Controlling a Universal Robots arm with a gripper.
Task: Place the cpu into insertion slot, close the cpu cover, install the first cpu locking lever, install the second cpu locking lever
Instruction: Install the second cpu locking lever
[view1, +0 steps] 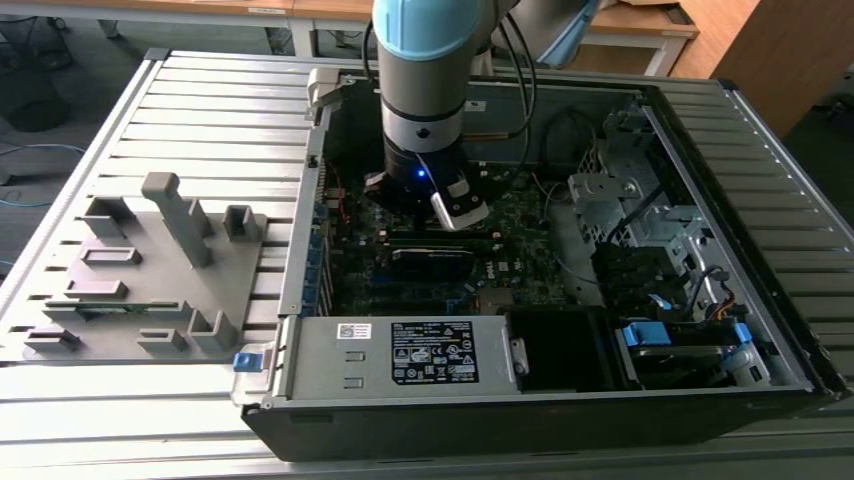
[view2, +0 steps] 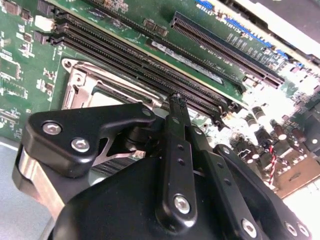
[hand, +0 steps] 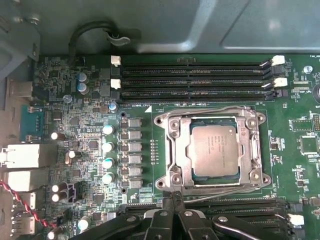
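In the first wrist view the cpu, a dull grey square, lies in the insertion slot. The silver cpu cover is folded flat around it. One thin wire locking lever runs along the cover's side toward the memory slots. Another lever runs along the opposite side. My gripper hovers just off that second side, its black fingers pressed together with nothing between them. The second wrist view shows the shut fingertips over the board beside the silver cover. In the exterior view the gripper reaches down into the open computer case.
Long black memory slots lie beside the socket, with capacitors and power chokes on another side. Cables and a drive cage fill the case on the exterior view's right. A grey fixture tray sits on the slatted table outside.
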